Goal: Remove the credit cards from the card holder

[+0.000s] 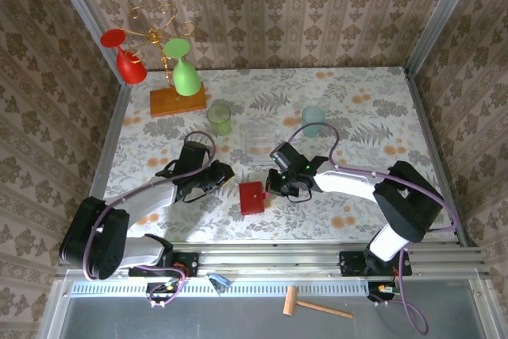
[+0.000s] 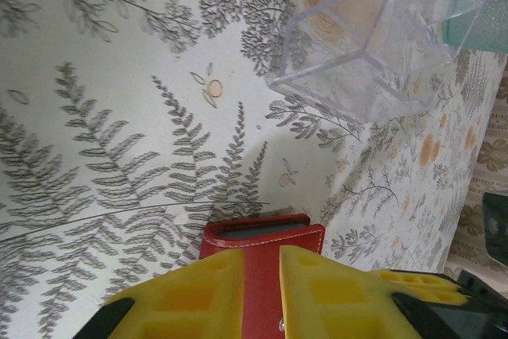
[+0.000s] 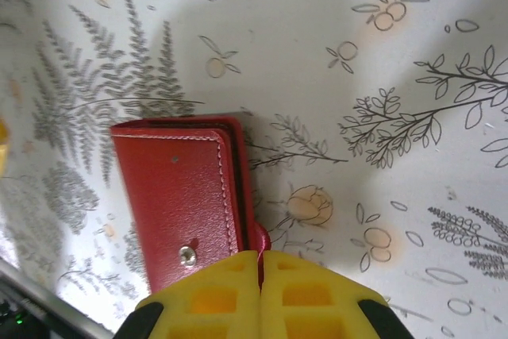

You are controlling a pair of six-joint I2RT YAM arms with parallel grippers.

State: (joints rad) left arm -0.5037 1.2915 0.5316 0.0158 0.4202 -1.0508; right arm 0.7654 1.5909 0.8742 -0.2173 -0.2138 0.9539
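Card holder [image 1: 252, 197] closed, flat on counter [image 1: 357, 117], centre of top view; right fingers [image 3: 206, 299] pinched shut on its strap tab [image 3: 260, 237], left fingers [image 2: 198, 299] narrowly apart just beside it, gripping nothing.

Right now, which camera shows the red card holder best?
The right wrist view: the card holder lies closed and close up, with stitching, snap and strap tab plain. The left wrist view catches just its top edge behind yellow fingers. From the top view it is a small red square.
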